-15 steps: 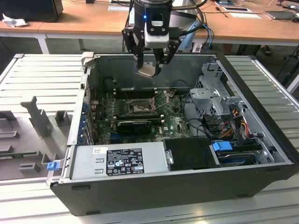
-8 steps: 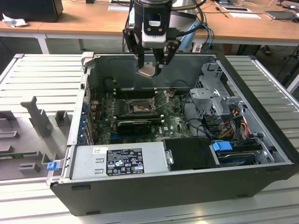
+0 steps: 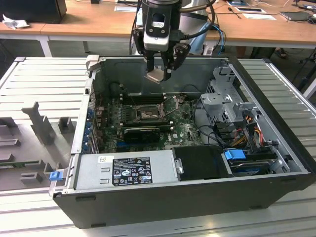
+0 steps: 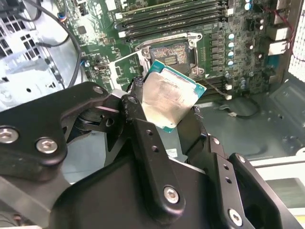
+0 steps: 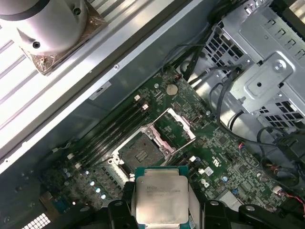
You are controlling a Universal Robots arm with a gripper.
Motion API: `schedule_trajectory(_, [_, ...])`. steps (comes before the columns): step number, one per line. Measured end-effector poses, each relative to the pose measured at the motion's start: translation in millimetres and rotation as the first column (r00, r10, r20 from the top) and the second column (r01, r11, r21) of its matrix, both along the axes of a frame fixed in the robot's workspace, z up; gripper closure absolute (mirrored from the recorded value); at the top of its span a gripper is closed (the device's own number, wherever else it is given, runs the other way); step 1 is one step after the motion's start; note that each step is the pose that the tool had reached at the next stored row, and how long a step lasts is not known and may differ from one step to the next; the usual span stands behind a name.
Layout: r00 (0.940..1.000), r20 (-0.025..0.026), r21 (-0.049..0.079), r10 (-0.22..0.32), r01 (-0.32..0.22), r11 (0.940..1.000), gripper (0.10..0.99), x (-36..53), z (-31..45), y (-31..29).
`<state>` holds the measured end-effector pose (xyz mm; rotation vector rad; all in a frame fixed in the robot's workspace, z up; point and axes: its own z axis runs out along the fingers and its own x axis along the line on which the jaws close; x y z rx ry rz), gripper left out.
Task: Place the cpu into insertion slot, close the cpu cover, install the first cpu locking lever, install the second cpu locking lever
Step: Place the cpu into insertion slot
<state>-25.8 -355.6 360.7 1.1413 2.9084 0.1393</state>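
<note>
The gripper (image 3: 159, 72) is clamping the cpu (image 5: 159, 198) by its edges, hovering well clear of the bare insertion slot (image 5: 140, 152); the cpu cover (image 5: 175, 130) is apparently standing open beside it; placement, the first step, is calling for a level, squared-up descent.

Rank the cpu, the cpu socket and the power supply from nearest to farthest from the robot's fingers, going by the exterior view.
1. cpu: clamped between the fingers, above the open case.
2. cpu socket: on the motherboard, below the fingers.
3. power supply: along the case's near wall, toward the exterior view's left.
</note>
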Motion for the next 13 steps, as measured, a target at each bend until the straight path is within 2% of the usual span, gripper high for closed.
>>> schedule_trajectory(5, [0.9981,0.0000,0.000,-0.061,0.061,0.9981,0.557,0.0,-0.3,0.0])
schedule_trajectory(13, [0.9979,0.0000,0.000,-0.064,0.064,0.9979,0.557,0.0,-5.9,0.0])
